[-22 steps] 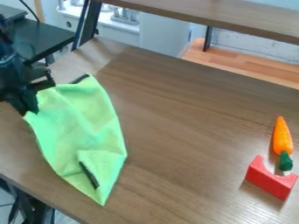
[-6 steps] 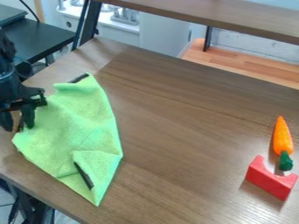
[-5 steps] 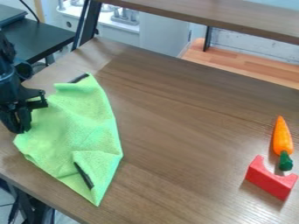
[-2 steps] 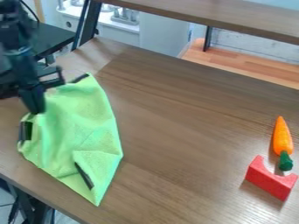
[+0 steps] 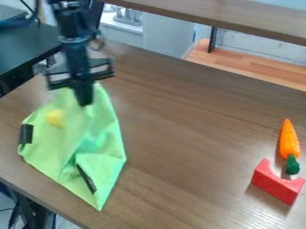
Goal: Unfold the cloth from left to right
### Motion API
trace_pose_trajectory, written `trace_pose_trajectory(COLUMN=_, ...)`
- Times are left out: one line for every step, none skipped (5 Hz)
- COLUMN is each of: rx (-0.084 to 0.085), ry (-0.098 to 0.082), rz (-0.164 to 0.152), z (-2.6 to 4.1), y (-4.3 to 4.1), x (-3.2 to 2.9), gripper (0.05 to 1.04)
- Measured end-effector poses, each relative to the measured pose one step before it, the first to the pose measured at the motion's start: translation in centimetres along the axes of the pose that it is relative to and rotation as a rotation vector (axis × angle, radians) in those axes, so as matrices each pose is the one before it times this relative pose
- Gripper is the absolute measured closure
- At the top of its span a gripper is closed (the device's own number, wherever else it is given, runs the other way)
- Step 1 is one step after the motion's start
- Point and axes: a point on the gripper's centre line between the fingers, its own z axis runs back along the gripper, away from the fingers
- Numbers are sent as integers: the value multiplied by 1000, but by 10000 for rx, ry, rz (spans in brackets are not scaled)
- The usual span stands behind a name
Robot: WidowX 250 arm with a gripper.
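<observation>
My gripper (image 5: 83, 102) grips the green cloth (image 5: 101, 134) at the left of the wood-grain table (image 5: 197, 112)

The table spreads beneath everything I work over, its grain running across from far left to near right. A wooden shelf (image 5: 227, 13) spans the far side above it, and a black desk (image 5: 24, 49) stands beyond its far left edge.

The cloth lies on the left part of the table, partly folded and rumpled, narrowing to a point at its near end. A ridge of fabric runs from beneath me toward that end.

I hang over the cloth's far part, pointing down. My jaws are closed together, with a pinch of the fabric between them.

Well apart from me, at the near right, sits a red arch block (image 5: 275, 184), its notch facing the far side. A toy carrot (image 5: 289, 141) lies with its green end at that notch and its orange tip pointing far.

One black strip (image 5: 26, 134) marks the cloth's left edge; another (image 5: 86, 180) lies along the small fold at its near end. Between me and the left strip shows a small yellow patch (image 5: 54, 118), too blurred to identify.
</observation>
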Motion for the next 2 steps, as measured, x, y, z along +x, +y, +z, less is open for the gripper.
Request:
trace_pose_trajectory(rx=113, ry=456, rz=160, z=-73, y=-4759, x=-1432, gripper=1033)
trace_pose_trajectory(rx=203, ry=93, rz=100, z=-888, y=-3768, x=-1445, gripper=1033)
